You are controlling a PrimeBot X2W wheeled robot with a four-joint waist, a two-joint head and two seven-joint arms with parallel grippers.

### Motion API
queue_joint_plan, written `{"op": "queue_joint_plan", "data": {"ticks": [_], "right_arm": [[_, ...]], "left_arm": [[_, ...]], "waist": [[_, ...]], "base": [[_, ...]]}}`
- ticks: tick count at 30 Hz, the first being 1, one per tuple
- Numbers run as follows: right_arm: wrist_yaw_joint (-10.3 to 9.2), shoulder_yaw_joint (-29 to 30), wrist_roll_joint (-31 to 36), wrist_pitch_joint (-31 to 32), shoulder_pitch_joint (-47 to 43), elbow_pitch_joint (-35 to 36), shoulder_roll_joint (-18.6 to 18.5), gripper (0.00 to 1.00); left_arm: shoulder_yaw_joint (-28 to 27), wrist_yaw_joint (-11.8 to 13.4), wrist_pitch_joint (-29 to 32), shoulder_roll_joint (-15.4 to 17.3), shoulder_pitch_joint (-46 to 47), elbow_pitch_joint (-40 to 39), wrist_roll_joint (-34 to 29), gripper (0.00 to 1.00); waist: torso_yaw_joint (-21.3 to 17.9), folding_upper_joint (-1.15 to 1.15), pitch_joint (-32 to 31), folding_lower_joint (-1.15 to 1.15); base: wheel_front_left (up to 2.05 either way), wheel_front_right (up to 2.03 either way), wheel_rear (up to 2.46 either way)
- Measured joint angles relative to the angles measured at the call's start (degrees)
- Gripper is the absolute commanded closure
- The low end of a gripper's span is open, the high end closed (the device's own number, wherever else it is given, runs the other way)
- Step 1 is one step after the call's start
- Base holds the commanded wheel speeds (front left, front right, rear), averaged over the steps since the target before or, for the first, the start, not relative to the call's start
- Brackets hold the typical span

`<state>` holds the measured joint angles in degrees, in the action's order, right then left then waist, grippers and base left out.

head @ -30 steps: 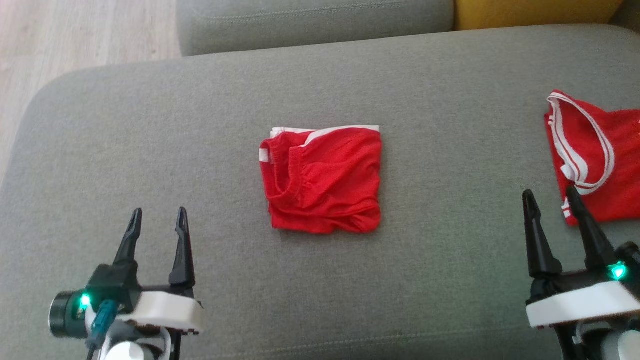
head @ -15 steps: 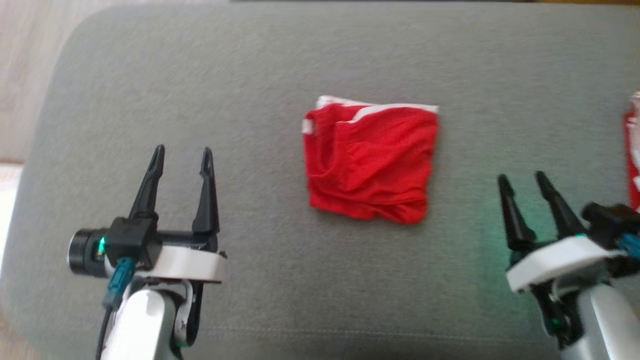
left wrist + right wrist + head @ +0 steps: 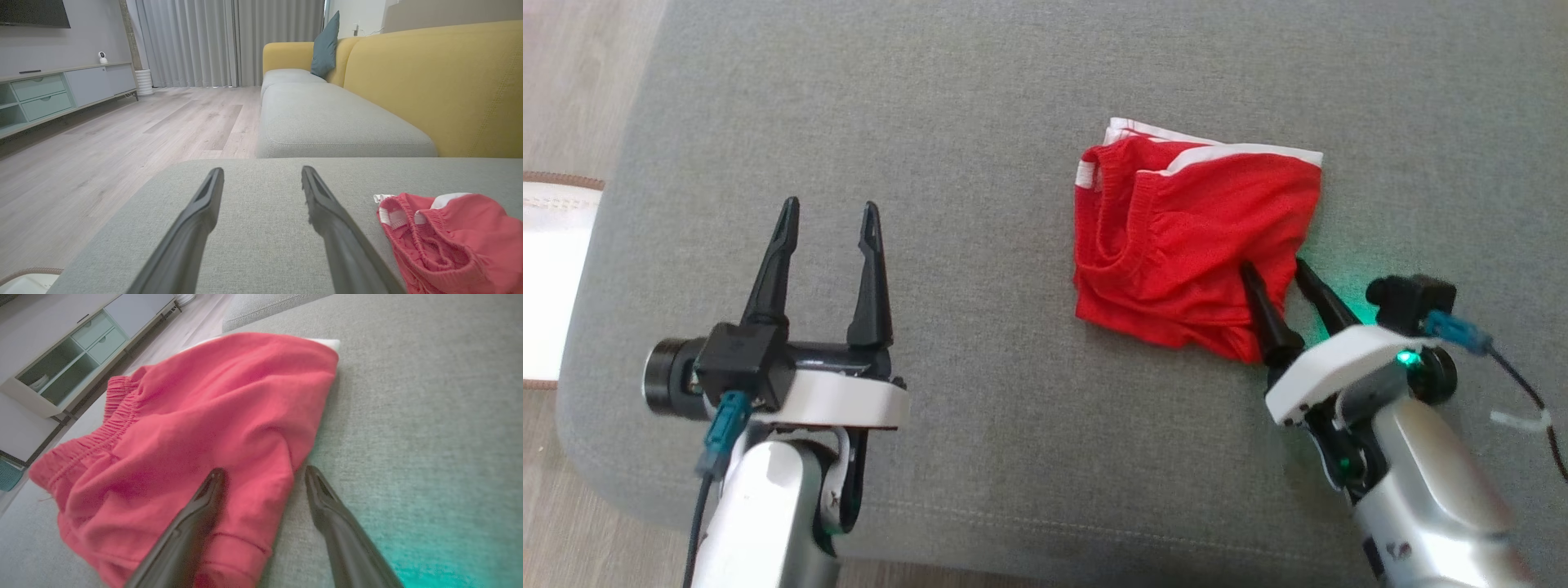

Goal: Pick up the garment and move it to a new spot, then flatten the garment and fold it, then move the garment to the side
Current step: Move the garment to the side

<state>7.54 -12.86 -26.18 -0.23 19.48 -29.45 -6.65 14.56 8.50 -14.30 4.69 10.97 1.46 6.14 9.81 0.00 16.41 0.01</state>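
Lying folded into compact square on grey cushion point(image 3: 980, 122), red garment point(image 3: 1192, 245): fold apparently done, move aside still to come. Right gripper point(image 3: 1272, 265) spread, straddling garment's near right corner, nothing pinched yet. Left gripper point(image 3: 832, 204) spread, empty, well left of garment.

What you cannot make out
One finger of your right gripper point(image 3: 1272, 265) covers the near corner of the folded red shorts point(image 3: 1192, 237); whether it touches them is unclear, the left wrist view's edge cuts the red shorts, and the head view's left edge cuts a white object point(image 3: 551, 269)
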Motion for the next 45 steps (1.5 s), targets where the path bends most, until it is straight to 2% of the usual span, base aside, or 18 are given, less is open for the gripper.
{"op": "queue_joint_plan", "data": {"ticks": [2, 3, 4, 5, 9, 16, 23, 32, 40, 45], "right_arm": [[0.00, -0.71, -0.68, 0.31, 1.26, -1.71, 0.08, 0.00], [0.00, -1.44, -1.09, 2.16, 2.68, -3.15, 0.10, 0.11], [0.00, -1.81, -1.83, 3.10, 3.26, -3.25, 0.13, 0.78], [0.00, -2.15, -2.38, 4.09, 3.69, -3.46, 0.16, 1.00], [0.00, -3.36, -2.90, 7.22, 3.92, -2.91, 0.18, 1.00], [0.00, -5.59, -1.32, 7.90, 2.49, 1.70, -1.57, 1.00], [0.00, -7.68, 0.05, 9.02, -2.35, 8.99, -7.60, 1.00], [0.00, -12.85, -1.29, 9.33, -3.59, 13.60, -15.45, 1.00], [0.00, -15.97, -2.85, 5.43, 4.42, 11.85, -20.43, 1.00], [0.00, -15.77, -3.57, 2.90, 11.04, 8.95, -25.76, 1.00]], "left_arm": [[-0.03, 0.00, 0.00, -0.12, 0.00, -0.15, -0.01, 0.00], [-0.09, -0.02, -0.01, -0.20, 0.00, -0.20, -0.01, 0.00], [-0.11, -0.13, -0.01, -0.23, 0.00, -0.21, -0.02, 0.00], [-0.20, -0.19, -0.01, -0.25, -0.01, -0.21, -0.05, 0.00], [-0.54, -0.45, -0.01, -0.30, -0.01, -0.29, -0.54, 0.00], [-0.96, -0.49, -0.01, -0.29, -0.01, -0.45, -0.97, 0.00], [-2.21, -0.48, -0.41, 0.26, -0.15, -0.68, -1.51, 0.00], [-2.18, -1.45, -0.41, 1.76, -0.09, -1.32, -1.57, 0.00], [-1.42, -2.01, 0.75, 2.90, 1.69, -2.76, -2.66, 0.00], [-0.19, -2.99, 2.12, 3.79, 3.81, -3.72, -3.32, 0.00]], "waist": [[-0.10, 0.00, 0.16, -0.01], [-0.29, 0.00, 0.17, -0.01], [-0.39, 0.00, 0.18, -0.01], [-0.55, 0.00, 0.20, -0.01], [-1.39, 0.00, 0.31, -0.01], [-3.31, 0.00, 0.61, -0.01], [-7.71, 0.00, 0.72, -0.01], [-17.46, 0.00, 1.44, -0.01], [-25.56, 0.00, 3.91, -0.01], [-28.40, 0.00, 6.90, -0.01]], "base": [[0.00, 0.00, 0.00], [0.00, 0.00, 0.00], [0.00, 0.00, 0.00], [0.00, 0.00, 0.00], [0.00, 0.00, 0.00], [0.00, 0.00, 0.00], [0.00, 0.00, 0.00], [0.00, 0.00, 0.00], [0.00, 0.00, 0.00], [0.00, 0.00, 0.00]]}}
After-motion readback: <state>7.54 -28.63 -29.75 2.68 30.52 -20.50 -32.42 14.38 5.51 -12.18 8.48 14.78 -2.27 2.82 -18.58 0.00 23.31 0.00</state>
